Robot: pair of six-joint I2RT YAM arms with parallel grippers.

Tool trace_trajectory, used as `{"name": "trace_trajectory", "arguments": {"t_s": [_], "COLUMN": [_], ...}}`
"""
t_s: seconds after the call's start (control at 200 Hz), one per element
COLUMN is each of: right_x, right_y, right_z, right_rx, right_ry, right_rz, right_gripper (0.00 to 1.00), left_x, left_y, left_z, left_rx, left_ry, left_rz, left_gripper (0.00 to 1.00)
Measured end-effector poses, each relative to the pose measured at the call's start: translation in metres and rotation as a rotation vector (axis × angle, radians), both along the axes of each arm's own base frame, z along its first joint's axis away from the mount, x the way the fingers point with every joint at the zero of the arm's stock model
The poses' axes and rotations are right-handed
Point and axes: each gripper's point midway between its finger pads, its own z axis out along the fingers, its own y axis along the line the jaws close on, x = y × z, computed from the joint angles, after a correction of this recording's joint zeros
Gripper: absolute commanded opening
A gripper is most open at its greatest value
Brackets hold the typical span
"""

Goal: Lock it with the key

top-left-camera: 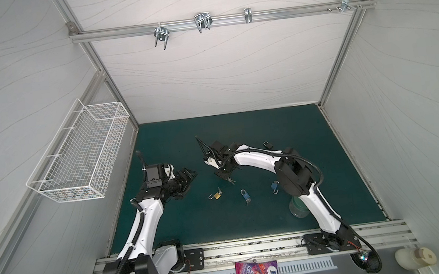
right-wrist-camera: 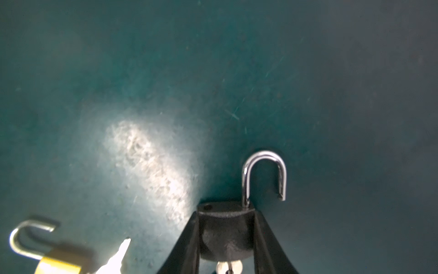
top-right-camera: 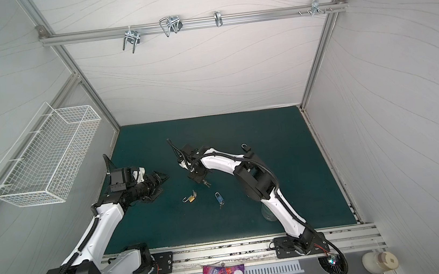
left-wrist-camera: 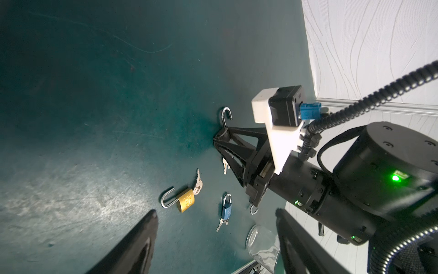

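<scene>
My right gripper [right-wrist-camera: 226,213] is shut on a black padlock [right-wrist-camera: 225,230], one finger on each side of its body. The padlock's steel shackle [right-wrist-camera: 263,170] stands open, and its key [right-wrist-camera: 228,267] sits in the keyhole at the other end. The left wrist view shows that shackle [left-wrist-camera: 226,115] past the right gripper [left-wrist-camera: 221,140], with spare keys [left-wrist-camera: 225,166] dangling below. In a top view the right gripper [top-left-camera: 221,174] hangs low over the green mat. My left gripper [top-left-camera: 190,174] is open and empty to its left, well apart from the padlock.
On the mat lie a gold padlock [top-left-camera: 216,196] with an open shackle and key, a blue padlock [top-left-camera: 244,194] with keys, another blue padlock [top-left-camera: 274,186] and a small black padlock [top-left-camera: 268,145]. A glass jar [top-left-camera: 299,207] stands under the right arm. A wire basket [top-left-camera: 83,158] hangs on the left wall.
</scene>
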Motion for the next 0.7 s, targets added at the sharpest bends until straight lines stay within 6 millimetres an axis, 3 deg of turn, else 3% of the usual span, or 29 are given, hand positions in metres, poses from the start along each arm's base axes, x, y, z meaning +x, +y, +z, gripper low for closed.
{"name": "trace_trajectory", "arguments": {"t_s": [0.16,0.38,0.515,0.7], "right_x": [-0.006,-0.014,-0.021,-0.047], "right_y": [-0.017,-0.054,-0.08,-0.106], "right_z": [0.021,0.097,0.131,0.165], "right_rx": [0.075,0.296,0.394,0.487], "right_ry": [0.027,-0.031,-0.08,-0.102], "right_rz": [-0.009,-0.033,-0.047,-0.027], "right_gripper": [0.11,0.0,0.0,0.0], "left_x": [0.001,0.006,0.005,-0.001], "left_y": [0.0,-0.01,-0.037,-0.082], "left_z": [0.01,0.051,0.08,0.116], "left_rx": [0.001,0.012,0.017,0.009], "left_ry": [-0.019,-0.134,-0.235,-0.35], "left_rz": [-0.002,-0.05,-0.154,-0.318], "left_gripper": [0.79,0.81,0.84,0.85]}}
